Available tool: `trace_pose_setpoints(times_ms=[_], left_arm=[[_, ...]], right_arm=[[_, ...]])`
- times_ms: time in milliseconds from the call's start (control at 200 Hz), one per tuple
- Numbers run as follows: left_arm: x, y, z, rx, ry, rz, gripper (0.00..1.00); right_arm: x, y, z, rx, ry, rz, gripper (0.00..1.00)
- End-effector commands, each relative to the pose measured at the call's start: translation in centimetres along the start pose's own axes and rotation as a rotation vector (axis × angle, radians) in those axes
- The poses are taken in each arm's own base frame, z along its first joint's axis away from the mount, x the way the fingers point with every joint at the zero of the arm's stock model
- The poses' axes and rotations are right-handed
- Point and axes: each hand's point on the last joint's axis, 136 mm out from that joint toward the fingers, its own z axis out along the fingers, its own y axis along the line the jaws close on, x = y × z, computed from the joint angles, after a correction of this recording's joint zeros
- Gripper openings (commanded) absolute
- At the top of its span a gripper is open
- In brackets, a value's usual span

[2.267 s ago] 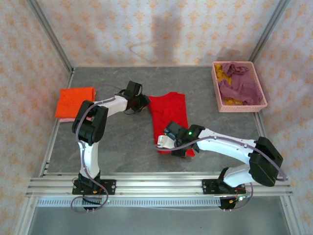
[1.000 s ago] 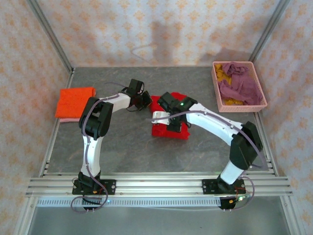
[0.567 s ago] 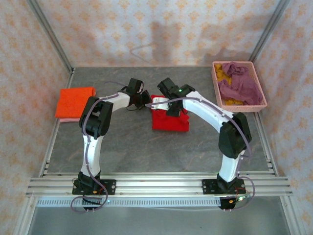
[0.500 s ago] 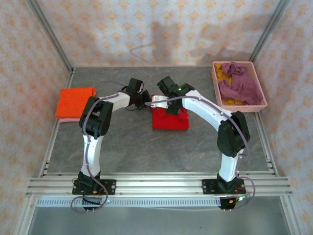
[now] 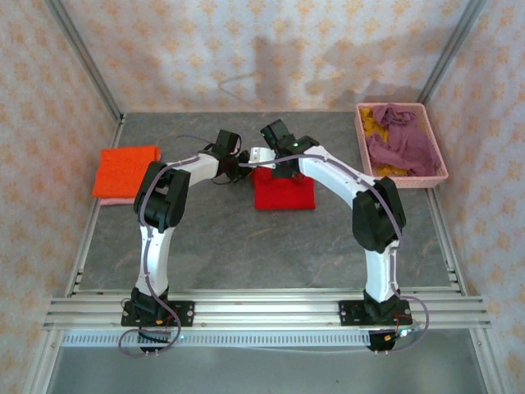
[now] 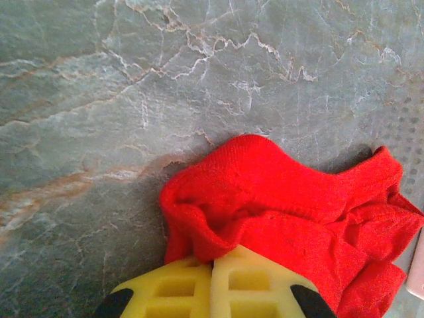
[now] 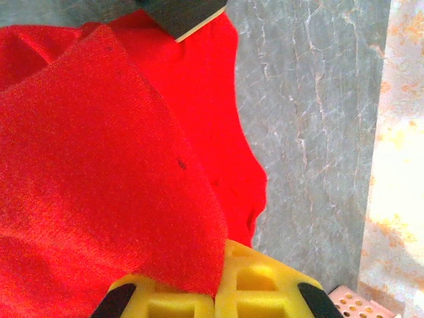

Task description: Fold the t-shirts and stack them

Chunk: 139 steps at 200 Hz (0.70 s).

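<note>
Both claws clamped on the red tee at its far-left corner, mid-fold.

Top view: the bright red soft cloth t-shirt [image 5: 284, 195] lies mid-table as a rough rectangle. The left gripper [image 5: 239, 167] & right gripper [image 5: 264, 158] meet at its far-left corner. It's well apart from the flat folded orange cloth t-shirt [image 5: 127, 168] at left and the rigid pink plastic basket [image 5: 408, 182] far right, which holds a crumpled mauve-purple t-shirt [image 5: 404, 141].
Left wrist: yellow fingers [image 6: 179, 291] closed, red hem bunched over the tips; pinched, I'd say.
Right wrist: yellow fingers [image 7: 258, 285] closed on a raised red flap.
Risks: grips sit v. close together, so a pull may drag the whole shirt or undo the fold. The bunched hem could wrinkle the fold.
</note>
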Motion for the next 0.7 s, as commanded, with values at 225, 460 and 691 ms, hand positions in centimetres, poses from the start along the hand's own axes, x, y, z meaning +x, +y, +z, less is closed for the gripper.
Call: trace_pose_setpoints(times_ms=[225,460,691], left_arm=[[1.6,4.6,1.3,-0.132,0.062,-0.032,0.00],[1.6,4.7,1.3,-0.135,0.062,-0.032,0.00],[1.5,4.6,1.4,-0.133,0.062,-0.034,0.00]], right_arm=[[-0.7,-4.4,3.0,0.162,0.030,-0.001,0.00],[0.7,-5.3,4.5,0.191,0.092,0.024,0.00],[0.4,-5.2,5.5,0.197,0.051,0.049,0.00]])
